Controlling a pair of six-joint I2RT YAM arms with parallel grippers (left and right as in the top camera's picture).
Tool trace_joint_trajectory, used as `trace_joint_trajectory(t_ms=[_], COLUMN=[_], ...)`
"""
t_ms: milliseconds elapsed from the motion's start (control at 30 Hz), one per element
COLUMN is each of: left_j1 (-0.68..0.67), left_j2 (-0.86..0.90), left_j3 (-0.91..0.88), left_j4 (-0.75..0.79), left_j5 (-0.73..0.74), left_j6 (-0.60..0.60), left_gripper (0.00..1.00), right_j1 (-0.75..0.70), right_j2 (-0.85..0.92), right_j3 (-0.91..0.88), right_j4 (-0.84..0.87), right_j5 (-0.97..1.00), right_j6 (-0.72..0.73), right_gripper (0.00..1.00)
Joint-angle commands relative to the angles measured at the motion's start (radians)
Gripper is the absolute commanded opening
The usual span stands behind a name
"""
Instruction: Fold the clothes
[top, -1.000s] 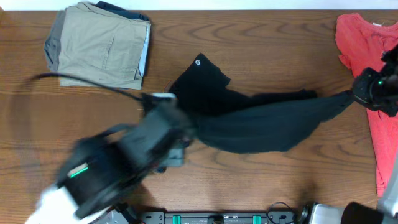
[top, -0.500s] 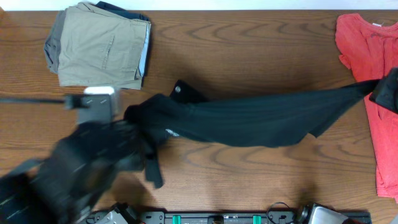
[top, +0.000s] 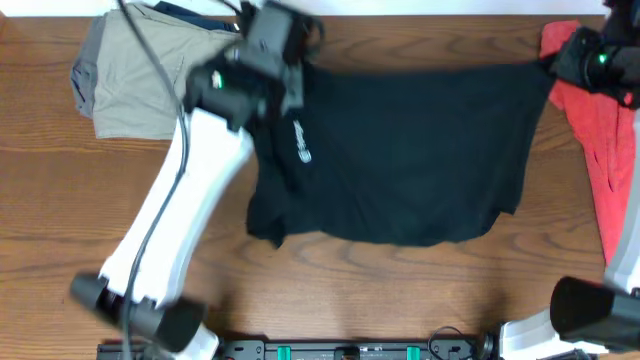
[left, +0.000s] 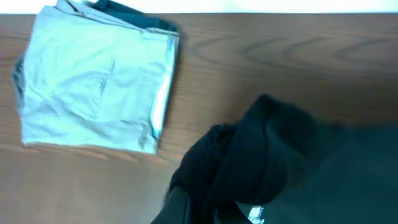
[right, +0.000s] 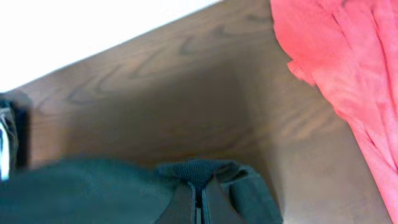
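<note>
The black clothes (top: 400, 150) hang spread out flat between my two grippers, held up over the back half of the table. My left gripper (top: 290, 70) is shut on the garment's left top corner, which bunches dark in the left wrist view (left: 261, 162). My right gripper (top: 560, 62) is shut on the right top corner; the right wrist view shows black fabric (right: 199, 171) pinched between the closed fingers (right: 198, 202). A small white mark (top: 303, 140) shows on the cloth near the left edge.
A khaki-beige folded garment (top: 140, 80) lies at the back left, also in the left wrist view (left: 93, 87). A coral-red top (top: 600, 150) lies along the right edge, also in the right wrist view (right: 348, 68). The wooden table (top: 400, 290) shows in front.
Both arms have swung toward the back of the table. The black garment went from a bunched, stretched strip to a wide sheet held up between the grippers.
</note>
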Motion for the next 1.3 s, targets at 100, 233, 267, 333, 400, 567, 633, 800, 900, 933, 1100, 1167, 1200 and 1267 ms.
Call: trace_joint_trajectory(t_ms=[100, 233, 267, 333, 400, 567, 633, 800, 900, 933, 1100, 1167, 1200, 1267], left_j1=[0.105, 0.112, 0.112, 0.112, 0.112, 0.112, 0.112, 0.109, 0.1, 0.096, 0.064, 0.044, 0.032, 0.006], left_j2=[0.031, 0.022, 0.021, 0.018, 0.027, 0.115, 0.172, 0.29, 0.304, 0.298, 0.242, 0.203, 0.182, 0.143], left_j3=[0.5, 0.775, 0.796, 0.814, 0.804, 0.714, 0.655, 0.476, 0.372, 0.349, 0.329, 0.305, 0.293, 0.255], left_j4=[-0.01, -0.035, -0.04, -0.074, -0.13, -0.298, -0.367, -0.47, -0.5, -0.511, -0.627, -0.626, -0.626, -0.627], left_j5=[0.033, 0.045, 0.045, 0.061, 0.1, 0.198, 0.238, 0.357, 0.38, 0.381, 0.383, 0.405, 0.414, 0.423], left_j6=[0.258, 0.258, 0.259, 0.258, 0.257, 0.174, 0.132, 0.091, 0.076, 0.072, 0.042, 0.034, 0.027, 0.019], left_gripper=[0.06, 0.06, 0.06, 0.06, 0.06, 0.06, 0.06, 0.06, 0.06, 0.06, 0.06, 0.06, 0.06, 0.06], right_j1=[-0.087, -0.171, -0.18, -0.186, -0.184, -0.153, -0.135, -0.109, -0.102, -0.102, -0.103, -0.103, -0.105, -0.105], right_j2=[-0.02, -0.02, -0.02, -0.021, -0.018, 0.014, 0.029, 0.036, 0.034, 0.032, -0.009, -0.034, -0.049, -0.081], right_j3=[0.316, 0.533, 0.558, 0.584, 0.574, 0.45, 0.351, 0.063, -0.051, -0.072, -0.148, -0.161, -0.167, -0.183], right_j4=[0.025, -0.043, -0.057, -0.098, -0.14, -0.225, -0.248, -0.221, -0.223, -0.232, -0.288, -0.301, -0.313, -0.341], right_j5=[-0.019, -0.02, -0.021, -0.024, -0.024, -0.024, -0.023, -0.024, -0.028, -0.032, -0.026, -0.002, 0.006, 0.033], right_j6=[0.012, 0.004, -0.005, -0.041, -0.05, -0.05, -0.051, -0.065, -0.065, -0.065, -0.073, -0.075, -0.075, -0.063], right_gripper=[0.01, 0.01, 0.01, 0.01, 0.01, 0.01, 0.01, 0.01, 0.01, 0.01, 0.01, 0.01, 0.01, 0.01])
